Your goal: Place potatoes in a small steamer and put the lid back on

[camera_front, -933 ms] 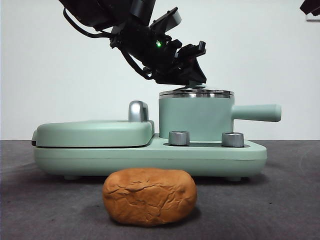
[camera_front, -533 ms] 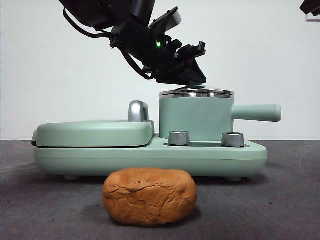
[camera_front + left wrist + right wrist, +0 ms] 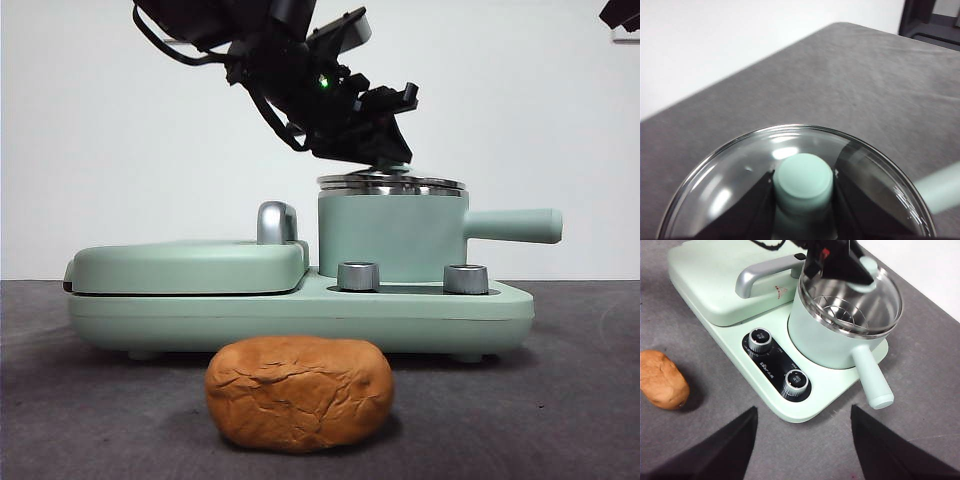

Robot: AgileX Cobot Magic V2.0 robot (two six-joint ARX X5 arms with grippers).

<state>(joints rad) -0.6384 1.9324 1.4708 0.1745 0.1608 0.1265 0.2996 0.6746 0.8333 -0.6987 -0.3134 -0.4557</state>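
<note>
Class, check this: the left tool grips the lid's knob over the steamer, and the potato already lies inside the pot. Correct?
Not quite. The left tool does grip the lid by its knob over the steamer, but the potato lies on the table in front of the cooker, as the front view shows.

The place looks like a lab or test bench rather than a home kitchen: a mint cooking appliance [image 3: 300, 300] sits alone on a table draped in grey cloth [image 3: 560, 400], against a bare white wall [image 3: 120, 150], with black robot arms [image 3: 300, 70] overhead.

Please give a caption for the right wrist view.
Left gripper grips lid knob over steamer; potato on table.
</note>
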